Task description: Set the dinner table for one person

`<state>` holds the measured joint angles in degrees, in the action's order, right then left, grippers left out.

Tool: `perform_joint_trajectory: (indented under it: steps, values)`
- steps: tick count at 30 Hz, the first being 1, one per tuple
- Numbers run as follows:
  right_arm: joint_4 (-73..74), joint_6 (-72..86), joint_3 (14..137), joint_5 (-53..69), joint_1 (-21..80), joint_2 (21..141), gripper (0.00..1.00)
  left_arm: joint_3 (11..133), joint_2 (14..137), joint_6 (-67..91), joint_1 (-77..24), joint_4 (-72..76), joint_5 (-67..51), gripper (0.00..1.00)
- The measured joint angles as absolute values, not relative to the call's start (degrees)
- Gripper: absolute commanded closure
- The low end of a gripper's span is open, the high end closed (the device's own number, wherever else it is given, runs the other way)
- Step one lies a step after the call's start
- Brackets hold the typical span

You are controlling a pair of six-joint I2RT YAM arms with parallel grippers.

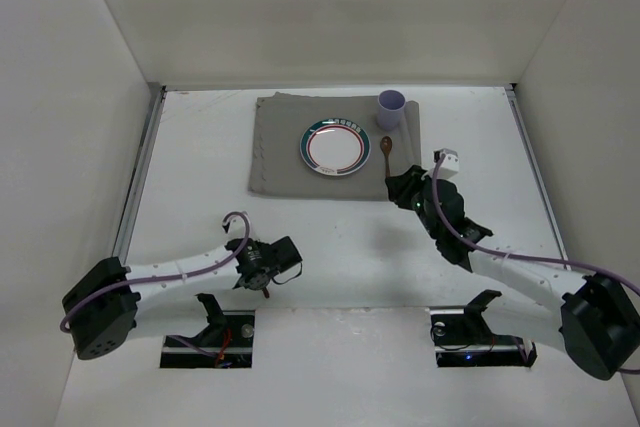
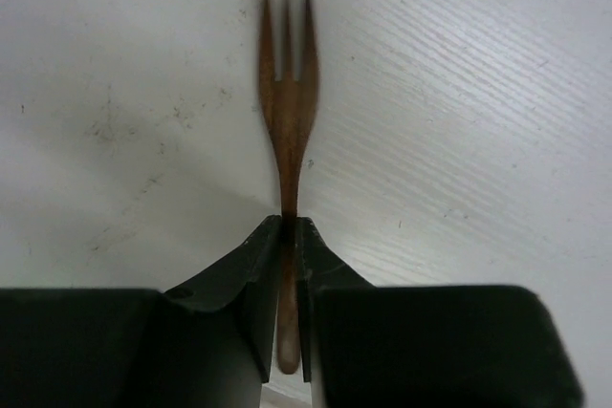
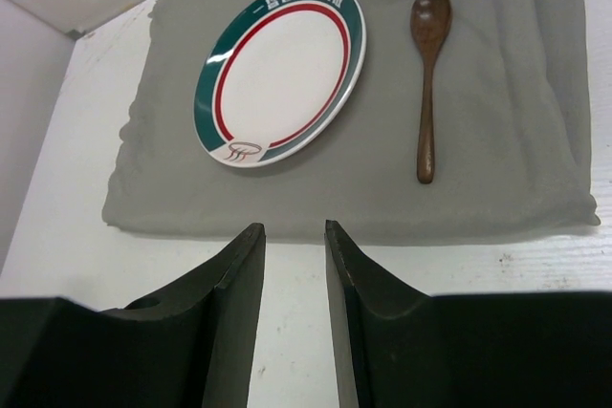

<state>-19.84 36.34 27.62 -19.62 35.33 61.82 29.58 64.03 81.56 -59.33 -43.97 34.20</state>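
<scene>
Dinner table (image 1: 340, 257) spreads white and matte under both arms; at its far middle lies a grey placemat (image 1: 272, 162) carrying a green-rimmed plate (image 1: 334, 146), a wooden spoon (image 1: 386, 147) just right of the plate, and a lilac cup (image 1: 391, 108) at the mat's far right corner. Left gripper (image 2: 289, 228) is clenched on the handle of a wooden fork (image 2: 287, 93), tines pointing away over bare tabletop, well short of the mat. Right gripper (image 3: 295, 231) hovers at the mat's near edge, fingers parted with nothing between them, plate and spoon ahead of it.
</scene>
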Motion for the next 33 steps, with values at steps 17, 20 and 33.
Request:
perform_joint_trajectory:
  steps: [17,20,33]
  values:
    - [-19.7,37.0,26.4,-19.5,34.2,60.5,0.61,28.3,63.9,81.6,-58.7,-43.3,34.8,0.81]
    - [-19.7,37.1,26.3,-19.5,34.2,59.9,0.61,28.8,66.2,81.5,-58.9,-43.2,34.8,0.87]
    - [-19.8,37.8,26.1,-19.3,33.1,58.8,0.61,31.4,59.5,76.6,-56.3,-43.9,36.3,1.0]
